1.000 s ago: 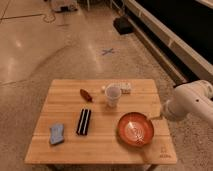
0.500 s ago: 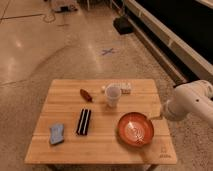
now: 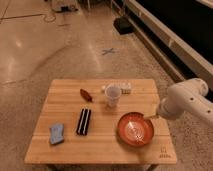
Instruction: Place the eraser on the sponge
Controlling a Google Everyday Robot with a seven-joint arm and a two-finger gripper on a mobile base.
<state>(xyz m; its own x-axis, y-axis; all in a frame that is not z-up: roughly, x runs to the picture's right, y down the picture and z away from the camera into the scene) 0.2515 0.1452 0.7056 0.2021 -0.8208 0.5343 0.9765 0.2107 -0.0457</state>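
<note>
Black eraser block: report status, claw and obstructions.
Claw at right side, by the orange-red round plate. Black striped rectangular eraser untouched on wooden table, beside light-blue soft sponge, apart. Nothing between them.

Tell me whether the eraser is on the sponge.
Off. The eraser lies on the table beside the sponge, not touching it. The gripper hangs by the red bowl.
</note>
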